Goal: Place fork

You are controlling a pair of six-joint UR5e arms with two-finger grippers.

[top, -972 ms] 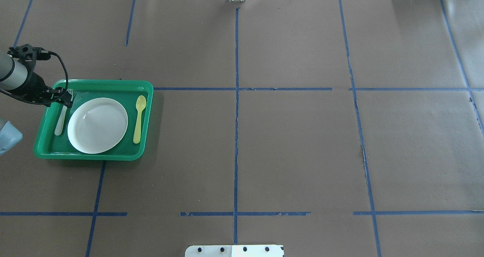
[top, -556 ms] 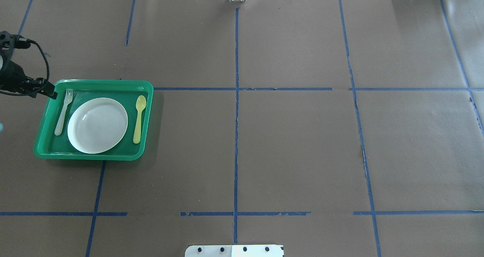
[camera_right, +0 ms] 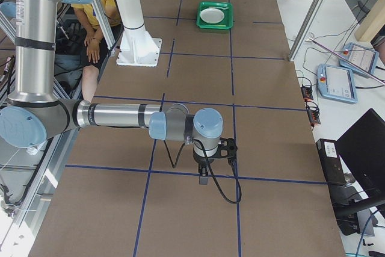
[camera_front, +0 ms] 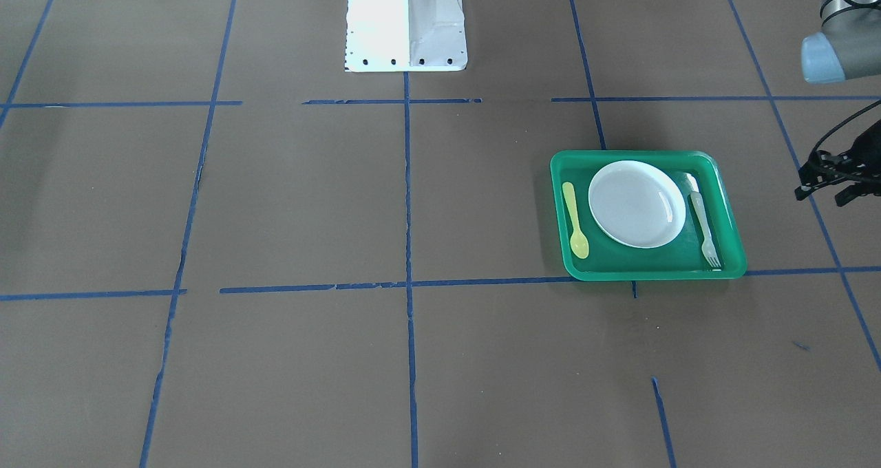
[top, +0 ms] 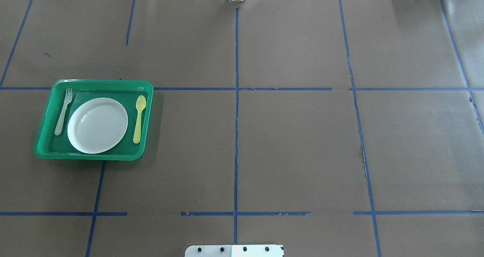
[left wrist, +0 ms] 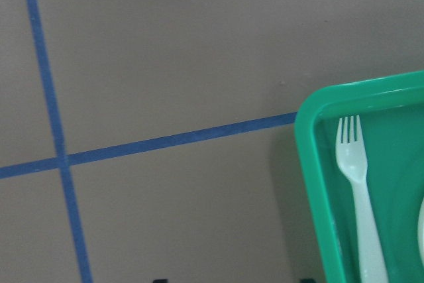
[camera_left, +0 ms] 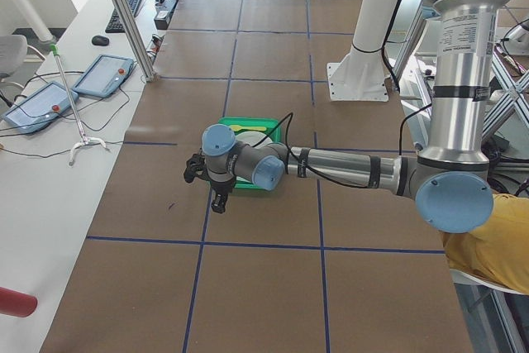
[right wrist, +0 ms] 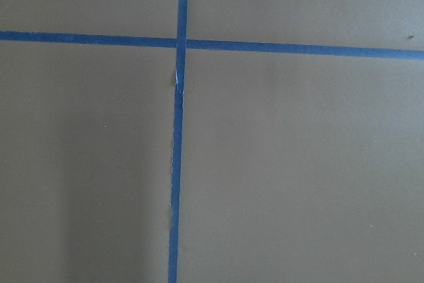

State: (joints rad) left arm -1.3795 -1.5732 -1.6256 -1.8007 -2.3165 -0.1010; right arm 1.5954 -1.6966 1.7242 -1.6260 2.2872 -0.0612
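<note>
The pale plastic fork (top: 63, 111) lies flat in the green tray (top: 94, 156), along its left side, tines toward the far edge. It also shows in the front view (camera_front: 703, 224) and the left wrist view (left wrist: 356, 190). My left gripper (camera_front: 823, 194) is open and empty, over bare table outside the tray's left edge, apart from the fork; it also shows in the exterior left view (camera_left: 216, 202). My right gripper (camera_right: 203, 177) hovers far from the tray at the table's other end; it is open.
A white plate (top: 97, 125) sits in the tray's middle, with a yellow spoon (top: 139, 119) on its right. The white robot base (camera_front: 406, 20) stands at the table's near edge. Blue tape lines cross the brown table. A seated person (camera_right: 99, 22) is beside the base.
My left gripper has drawn back leftward from the fork's tines and gone out of the overhead view. The fork, plate and spoon have not moved.
</note>
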